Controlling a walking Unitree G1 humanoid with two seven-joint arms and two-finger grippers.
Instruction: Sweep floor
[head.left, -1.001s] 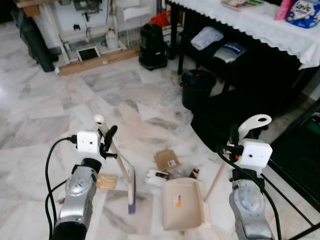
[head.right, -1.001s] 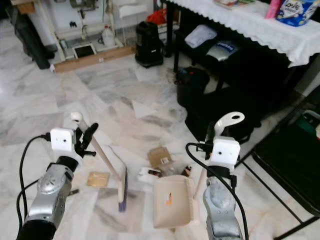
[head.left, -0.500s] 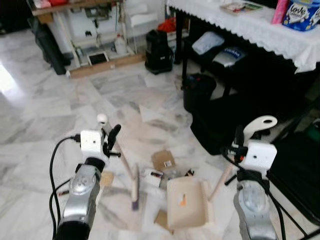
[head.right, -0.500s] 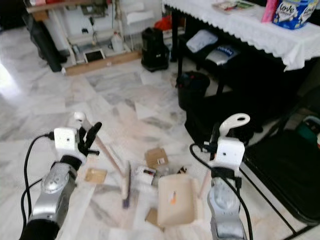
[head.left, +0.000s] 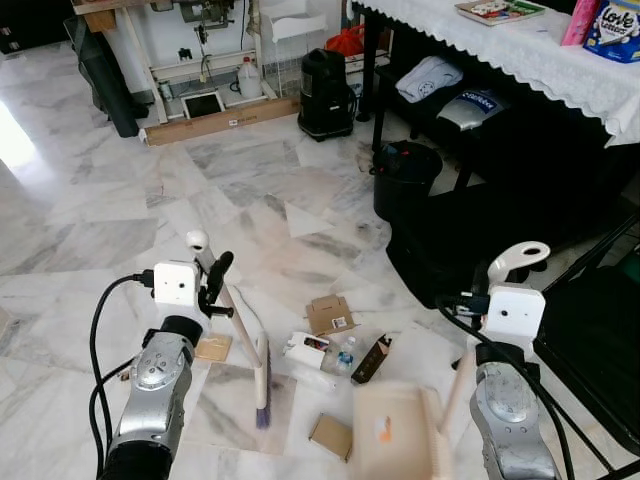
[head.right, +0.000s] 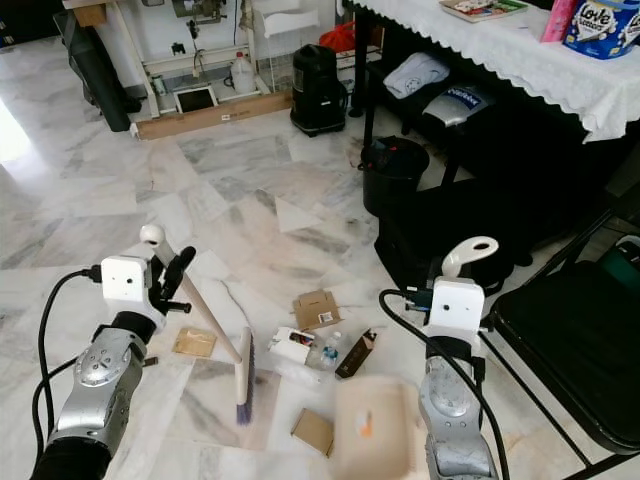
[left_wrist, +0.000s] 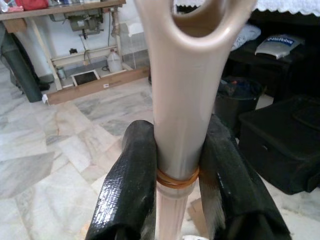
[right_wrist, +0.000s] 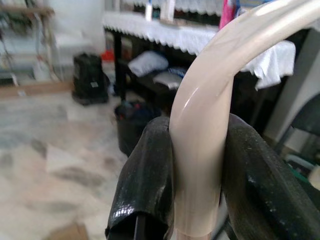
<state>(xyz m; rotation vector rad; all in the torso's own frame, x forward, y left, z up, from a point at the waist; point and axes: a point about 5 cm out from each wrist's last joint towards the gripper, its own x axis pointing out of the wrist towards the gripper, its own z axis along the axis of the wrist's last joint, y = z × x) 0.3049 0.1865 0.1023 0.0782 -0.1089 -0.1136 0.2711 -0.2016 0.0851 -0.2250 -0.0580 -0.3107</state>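
**Broom and dustpan gripped, litter on the marble between them**

The left gripper (left_wrist: 179, 190) has its jaws clamped on the beige handle of the broom (head.left: 243, 345), just below the looped handle end. The shaft slants down from the jaws to the brush head, which rests on the marble floor (head.left: 90, 215) ahead of the left arm. The right gripper (right_wrist: 197, 185) is clamped the same way on the curved handle of the dustpan (head.left: 397, 440); the pan sits low beside the right arm and looks blurred — whether it touches the floor is hard to tell.

Between the two tools lies the litter: a cardboard piece (head.left: 329, 314), a white packet (head.left: 304, 349), a dark carton (head.left: 370, 359) and a small brown box (head.left: 331, 436) near the pan.

The head views show the tools' working ends; the wrist views show the black fingers (left_wrist: 127, 195) pressed against each handle. A black bin (head.left: 403, 176) stands by the cloth-covered surface (head.left: 540, 60).
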